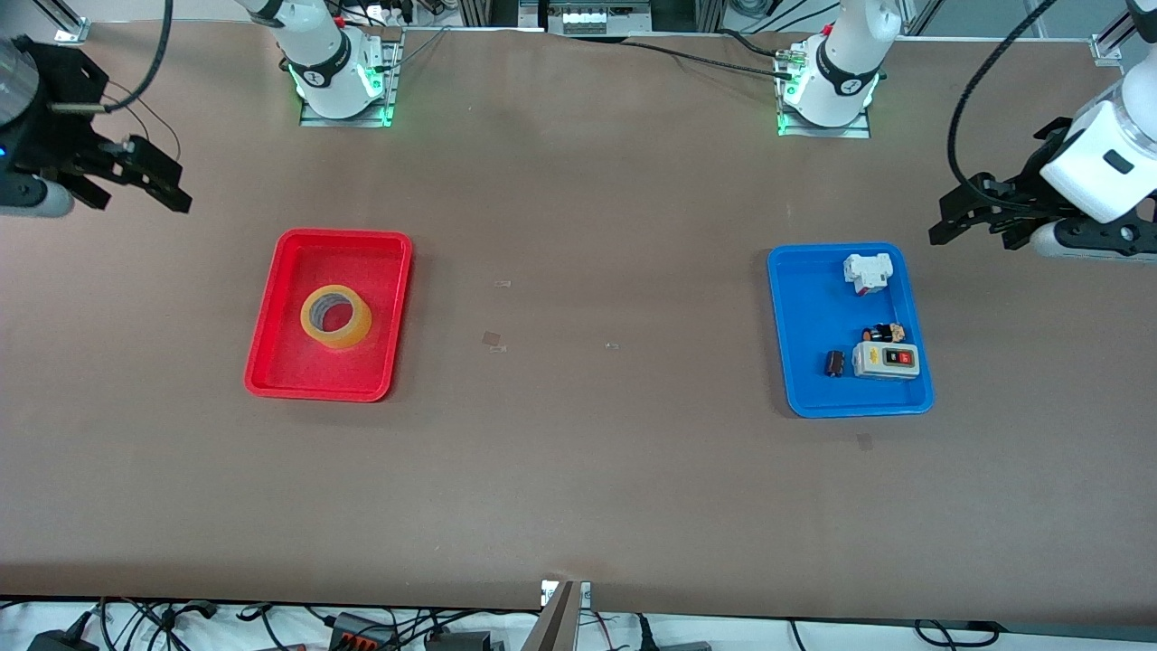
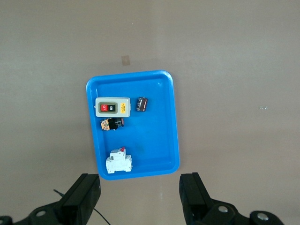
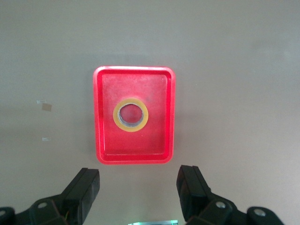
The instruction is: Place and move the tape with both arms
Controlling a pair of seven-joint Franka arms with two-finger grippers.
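The tape (image 1: 336,339), a translucent yellow roll, lies flat in the middle of a red tray (image 1: 307,375) toward the right arm's end of the table. It also shows in the right wrist view (image 3: 131,127). My right gripper (image 1: 136,194) hangs open and empty high over the table at that end, well apart from the tray; its jaws (image 3: 138,194) stand wide. My left gripper (image 1: 976,231) hangs open and empty high over the left arm's end of the table, and its jaws in its own wrist view (image 2: 139,197) are also wide.
A blue tray (image 1: 813,307) toward the left arm's end holds a grey switch box (image 1: 887,359), a white breaker (image 1: 868,271) and two small dark parts (image 1: 834,363). Small bits of tape (image 1: 492,339) lie on the brown table between the trays.
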